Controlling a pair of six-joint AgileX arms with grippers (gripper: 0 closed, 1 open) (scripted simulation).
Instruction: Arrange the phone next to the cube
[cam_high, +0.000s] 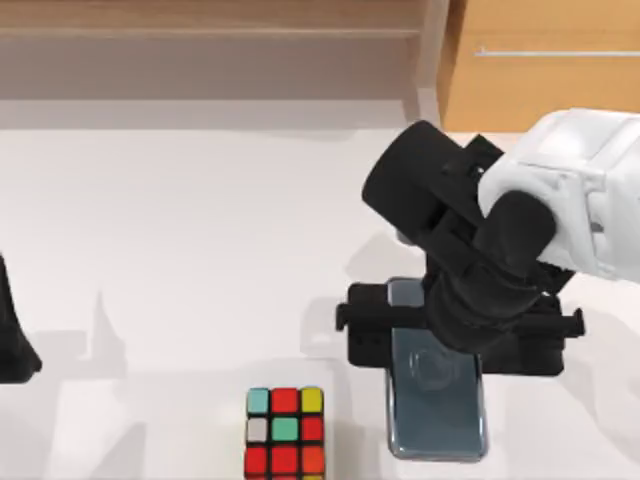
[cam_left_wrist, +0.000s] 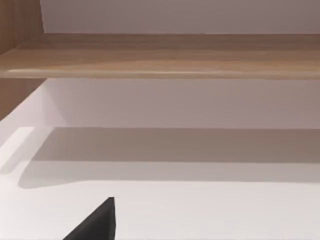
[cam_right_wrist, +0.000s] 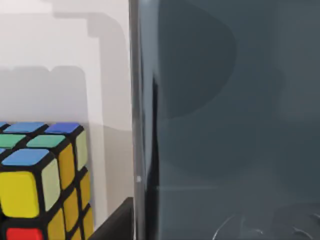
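Note:
The phone (cam_high: 437, 405) is a glossy dark grey-blue slab lying lengthwise near the table's front edge, right of centre. My right gripper (cam_high: 440, 340) is over the phone's far half, shut on it across its width. In the right wrist view the phone (cam_right_wrist: 225, 125) is very close, and one black finger (cam_right_wrist: 116, 225) presses against its silvery rim. The cube (cam_high: 285, 432) stands just left of the phone with a small gap between them, and the cube (cam_right_wrist: 42, 175) shows yellow, teal and blue squares. My left gripper (cam_high: 12, 345) is parked at the table's far left edge.
A wooden shelf (cam_high: 210, 45) and a cabinet (cam_high: 545, 65) run along the back of the white table (cam_high: 200, 250). The left wrist view faces the shelf board (cam_left_wrist: 160, 55) across bare tabletop.

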